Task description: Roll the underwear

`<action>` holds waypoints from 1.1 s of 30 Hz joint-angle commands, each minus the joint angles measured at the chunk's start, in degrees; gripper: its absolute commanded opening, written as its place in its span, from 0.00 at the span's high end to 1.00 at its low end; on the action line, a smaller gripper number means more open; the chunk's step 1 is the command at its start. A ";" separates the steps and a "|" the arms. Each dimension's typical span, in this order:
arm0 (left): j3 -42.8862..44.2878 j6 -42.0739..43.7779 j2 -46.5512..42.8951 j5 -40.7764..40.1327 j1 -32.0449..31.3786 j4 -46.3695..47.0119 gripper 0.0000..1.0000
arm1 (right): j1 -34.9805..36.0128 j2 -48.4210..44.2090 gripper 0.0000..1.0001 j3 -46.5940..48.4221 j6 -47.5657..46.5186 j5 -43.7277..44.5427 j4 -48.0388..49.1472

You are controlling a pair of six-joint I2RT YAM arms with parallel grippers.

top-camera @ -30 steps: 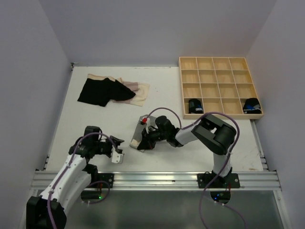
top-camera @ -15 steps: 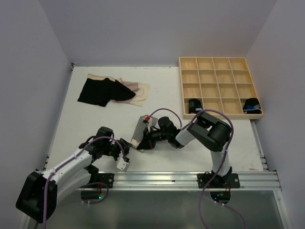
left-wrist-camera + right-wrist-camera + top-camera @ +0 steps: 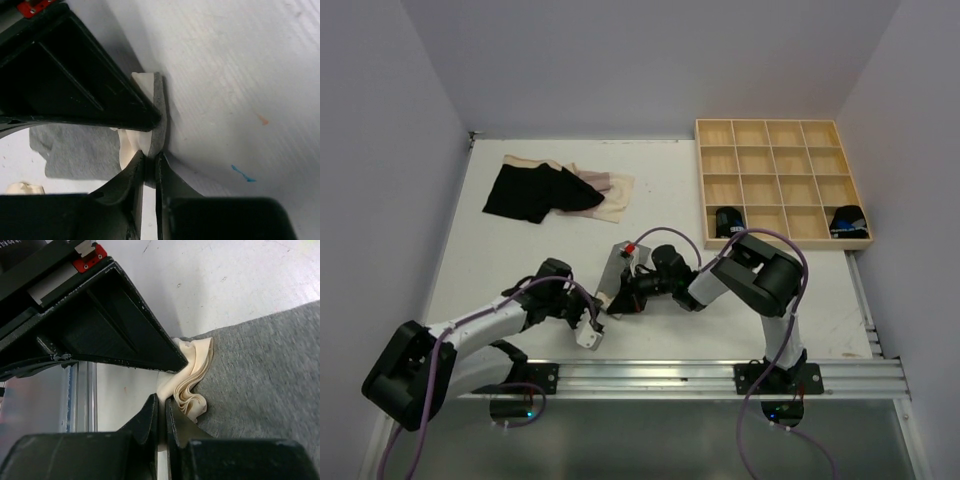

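Walls of pale lilac box in your white surface (image 3: 520, 250), wooden tray (image 3: 785, 243) far right, spare underwear (image 3: 545, 190) heaped far left. Near the middle lies the grey underwear (image 3: 613, 268), pale-lined. Your right jaws pinch its bunched pale fold tight; your left jaws sit closed on the edge just beside. Best hold both grips level and turn them together, so the roll stays even.

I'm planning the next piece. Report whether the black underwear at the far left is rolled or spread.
Spread, not rolled: the black underwear lies flat, partly overlapping a beige garment.
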 commanded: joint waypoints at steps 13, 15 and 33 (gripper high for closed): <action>22.46 -12.77 23.71 -3.06 -1.07 -25.52 1.00 | -0.45 -27.22 0.27 -6.07 -12.43 24.66 -24.71; 25.62 -15.41 26.27 -2.27 -0.63 -28.77 1.00 | -0.45 -31.35 0.27 -6.35 -15.76 28.78 -30.65; 55.07 -23.85 62.40 6.00 9.48 -53.21 1.00 | 9.21 -32.72 0.46 -4.07 -32.73 36.01 -37.72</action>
